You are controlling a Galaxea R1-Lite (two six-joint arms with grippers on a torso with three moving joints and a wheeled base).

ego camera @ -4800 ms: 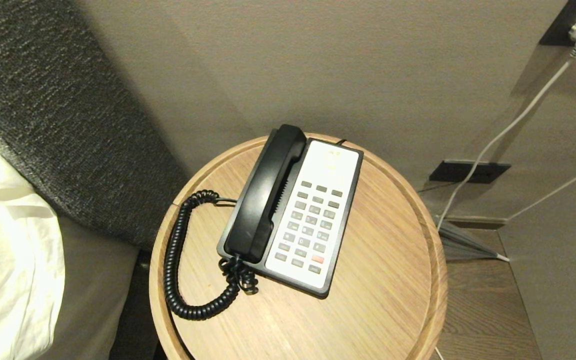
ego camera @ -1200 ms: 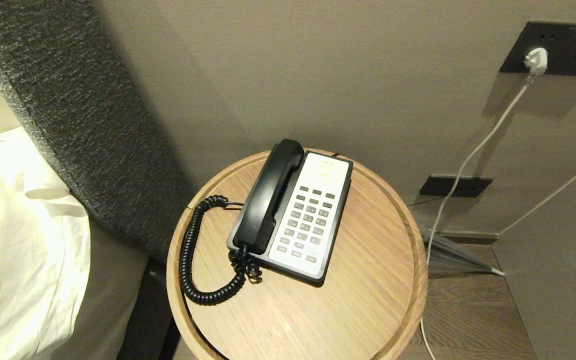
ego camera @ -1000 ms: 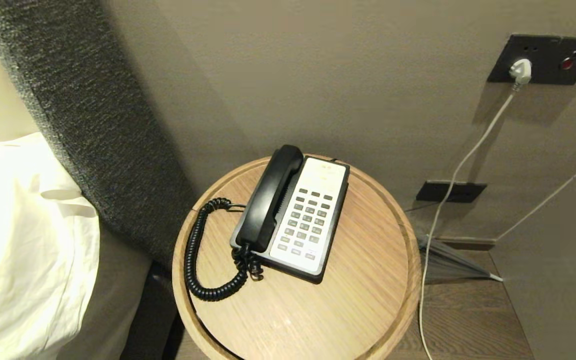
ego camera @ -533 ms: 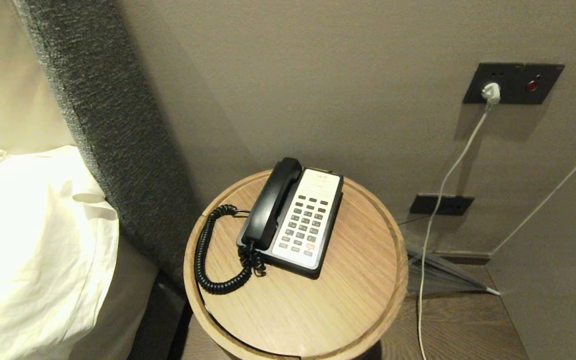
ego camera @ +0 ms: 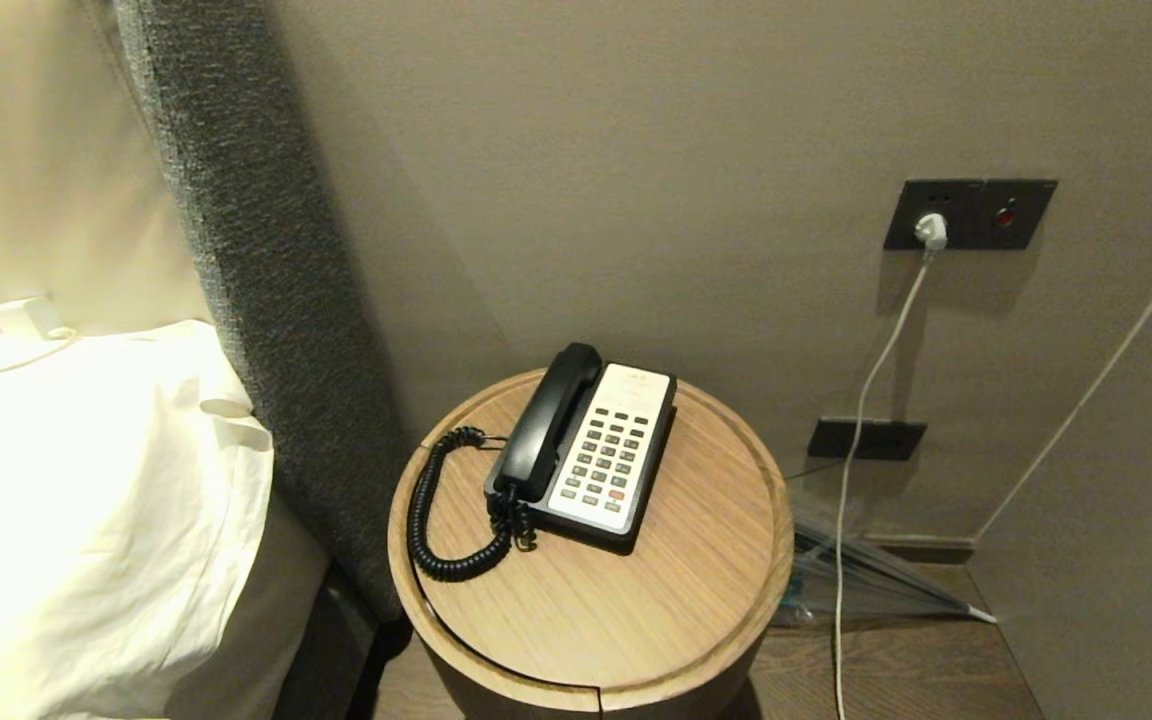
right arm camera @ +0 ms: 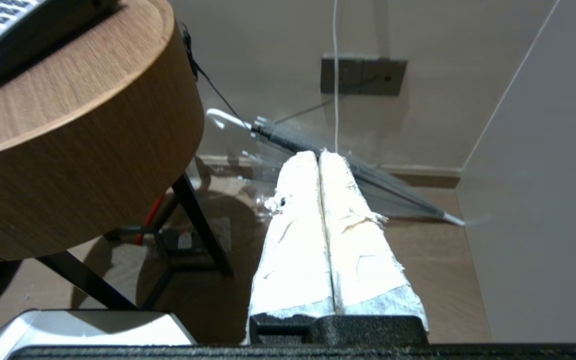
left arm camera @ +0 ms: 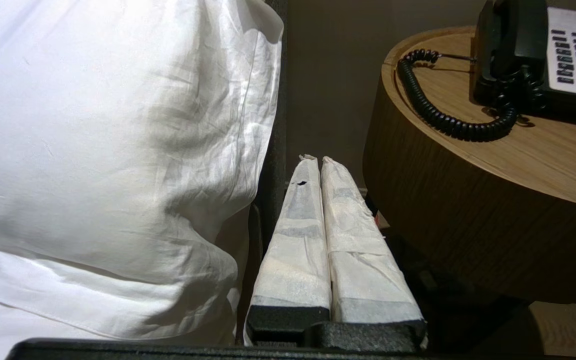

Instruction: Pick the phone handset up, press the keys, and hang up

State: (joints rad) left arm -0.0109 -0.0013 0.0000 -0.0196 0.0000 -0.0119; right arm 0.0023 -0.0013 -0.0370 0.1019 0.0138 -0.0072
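The black phone handset lies in its cradle on the left side of a desk phone on a round wooden table. Its coiled cord loops over the tabletop to the left. The grey keys, with one red among them, sit in the white faceplate to the handset's right. Neither arm shows in the head view. My left gripper hangs shut and empty below the table's rim, between the bedding and the table. My right gripper is shut and empty too, low beside the table's other side, over the floor.
A white pillow and a grey padded headboard stand left of the table. On the right a white cable runs down from a wall socket. A folded clear umbrella lies on the floor by the wall.
The head view has pulled back and risen: table and phone look smaller and sit lower in the picture, with more wall and bed visible. The phone itself has not moved on the table.
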